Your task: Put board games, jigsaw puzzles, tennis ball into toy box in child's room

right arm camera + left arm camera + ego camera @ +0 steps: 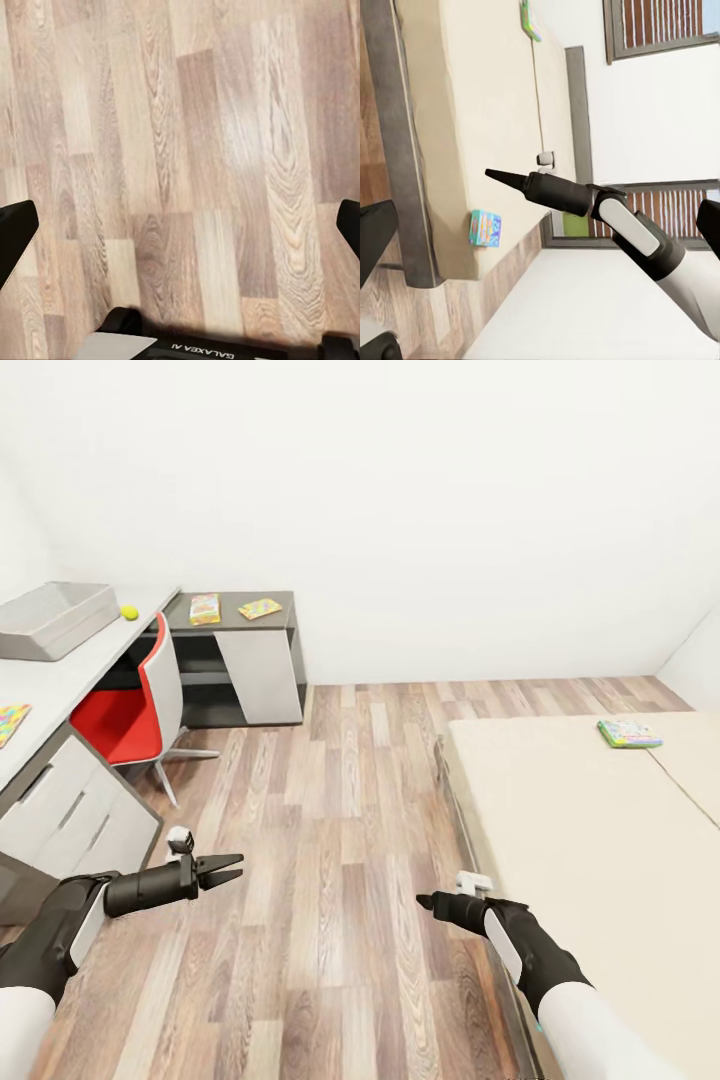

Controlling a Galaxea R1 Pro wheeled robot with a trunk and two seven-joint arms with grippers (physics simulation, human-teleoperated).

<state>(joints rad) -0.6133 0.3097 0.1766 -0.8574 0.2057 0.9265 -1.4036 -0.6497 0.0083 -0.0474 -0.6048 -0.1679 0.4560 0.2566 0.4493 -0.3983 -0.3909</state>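
The light-grey toy box [55, 618] stands on the pale table [60, 680] at the far left, with the yellow-green tennis ball [129, 612] beside it. One jigsaw puzzle [9, 722] lies at the table's near end. On the dark cabinet beyond lie a white-red-yellow board game [204, 608] and a second puzzle [260, 608]. The pale green game [629, 733] rests on the cream bed [580, 840]; the blue cartoon game [485, 228] lies near the bed's corner. Both my left gripper [226, 868] and right gripper [430, 903] hang open and empty over the floor.
A red and grey swivel chair [130, 715] stands tucked at the table. Wood-plank floor [340, 810] runs between table and bed. The bed's dark frame edge [455, 810] is close to my right arm. White drawers [70, 810] sit under the table's near end.
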